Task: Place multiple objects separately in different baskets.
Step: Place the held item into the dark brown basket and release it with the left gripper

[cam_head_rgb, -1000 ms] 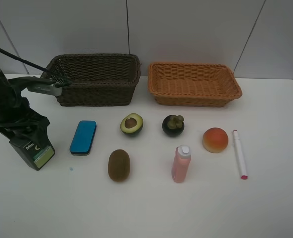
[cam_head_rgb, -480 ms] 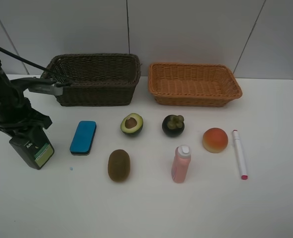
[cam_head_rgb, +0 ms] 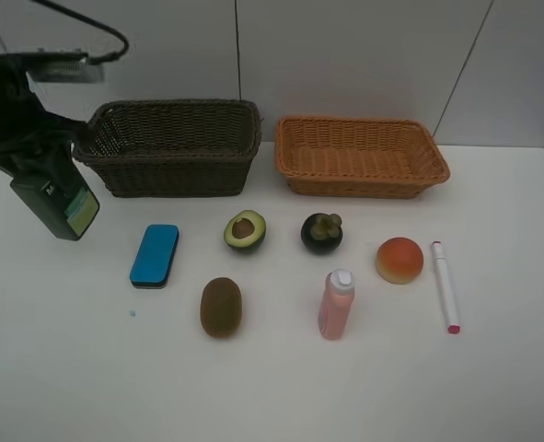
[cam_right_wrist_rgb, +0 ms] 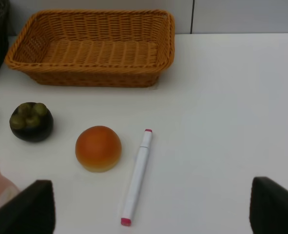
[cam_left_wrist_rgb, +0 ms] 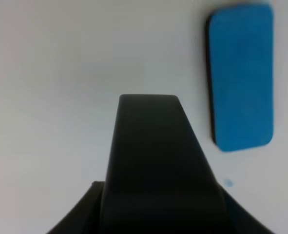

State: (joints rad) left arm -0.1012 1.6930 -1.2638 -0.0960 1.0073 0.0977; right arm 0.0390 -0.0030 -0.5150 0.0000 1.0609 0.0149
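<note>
Carrying the pump bottle into the dark basket looks like the step in hand. To do it well, the bottle's low end should pass well above the wicker rim before it is let go. The release should come over the middle of the basket floor, low enough that the bottle does not bounce. The bottle hangs tilted, so a slow swing is wise (a top-held bottle tends to pendulum).

The left gripper is pinched tight on the bottle's upper end and holds it clear of the table, just beside the dark basket's left end. The left arm stands at the left edge of the high view with its wrist turned down. Its camera looks along the dark bottle to the eraser lying on the table.

The right gripper is spread wide and holds nothing. It hangs back over the right side and faces the orange basket, mangosteen, bun and marker. The avocado, kiwi and pink bottle wait on the table, and both baskets look empty.
</note>
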